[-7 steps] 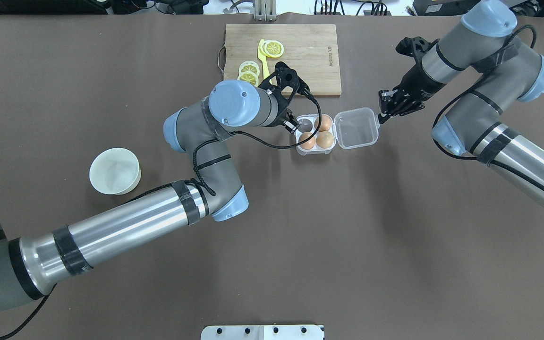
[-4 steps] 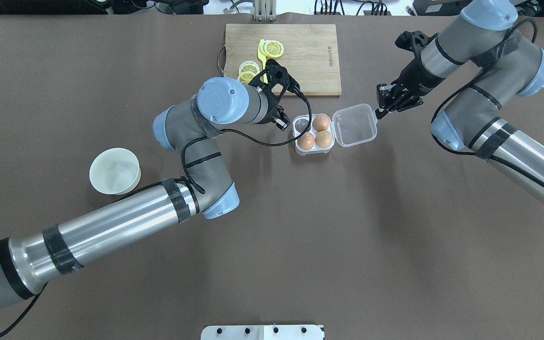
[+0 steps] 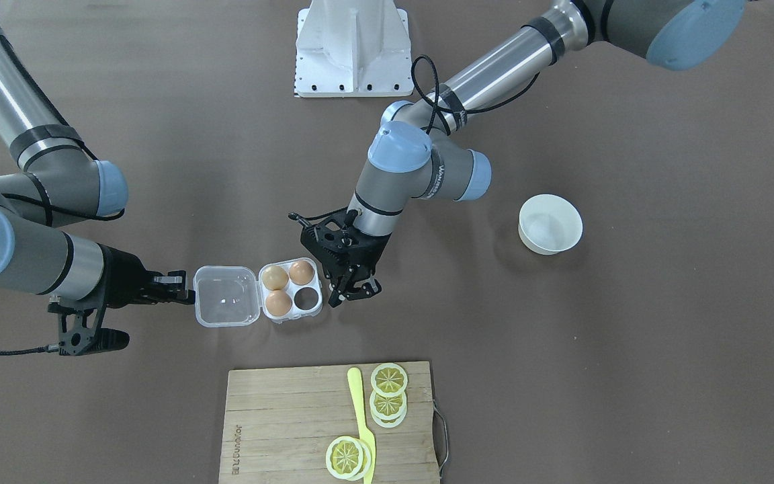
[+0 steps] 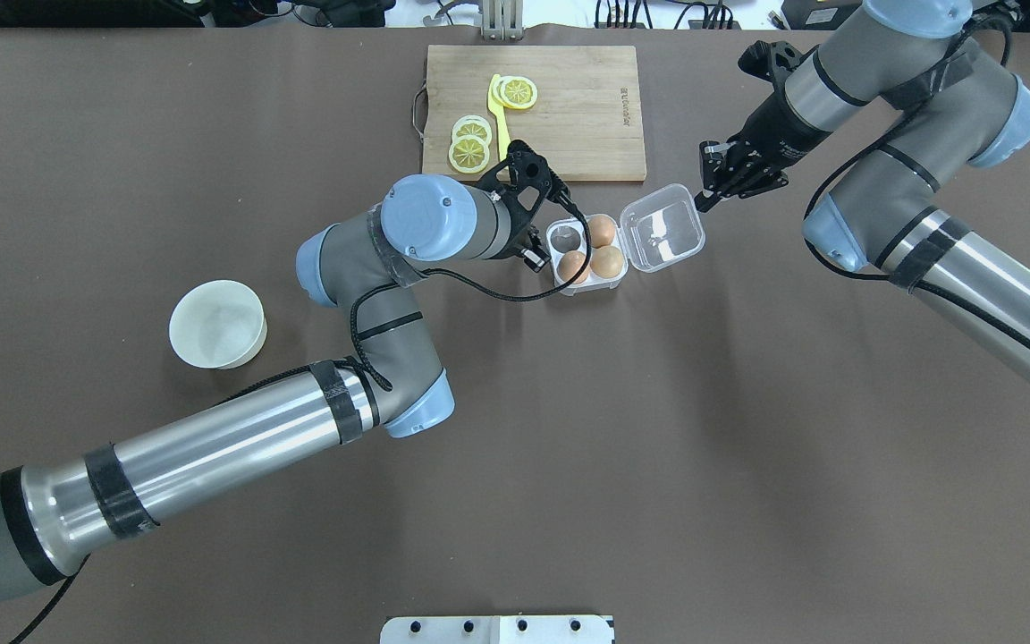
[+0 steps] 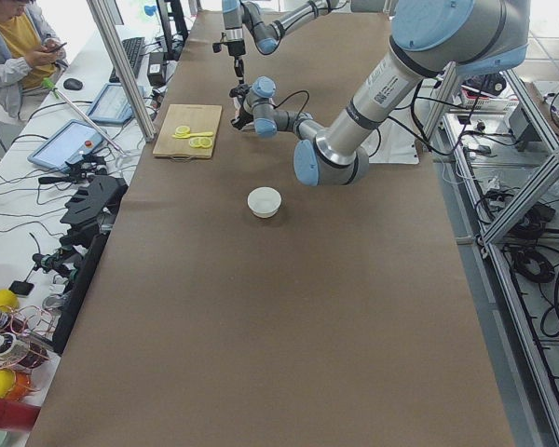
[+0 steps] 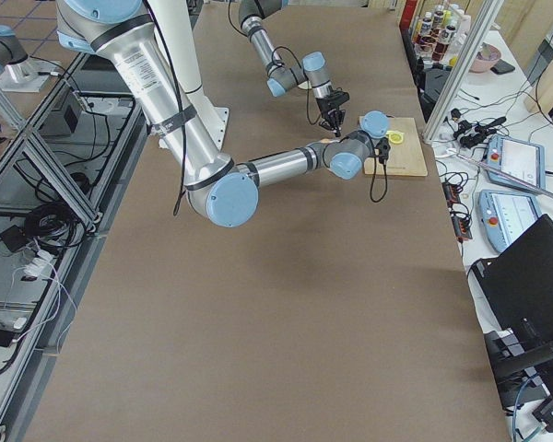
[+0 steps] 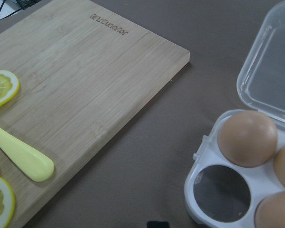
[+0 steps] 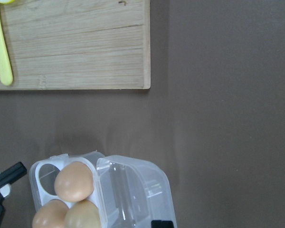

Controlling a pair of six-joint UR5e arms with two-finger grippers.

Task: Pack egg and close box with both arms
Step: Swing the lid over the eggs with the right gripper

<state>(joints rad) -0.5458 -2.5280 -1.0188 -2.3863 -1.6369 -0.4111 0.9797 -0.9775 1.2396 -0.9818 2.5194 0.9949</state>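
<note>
Closing the lid (image 3: 226, 296) is, I judge, the step in hand. The egg (image 3: 302, 272) sits in a cell of the box (image 3: 291, 288) with two others beside it and one cell (image 3: 306, 298) bare. The clear lid is swung wide open toward my right side. My right end effector (image 3: 182, 289) is at the lid's outer edge with its fingers near together, and I cannot tell whether they pinch the rim or only touch it. My left end effector (image 3: 355, 290) hangs just beside the box on the opposite side, jaws parted and holding nothing. To do this well I would carry the lid edge in an arc about the hinge rather than shove it sideways, since the light case would likely skid on the tabletop (image 3: 562, 370). My left should brace the base wall low down, clear of the eggs. I would bring the lid down squarely so it meets the eggs evenly, then press gently at the latch side until it seats, because thin plastic flexes and shells crack.
</note>
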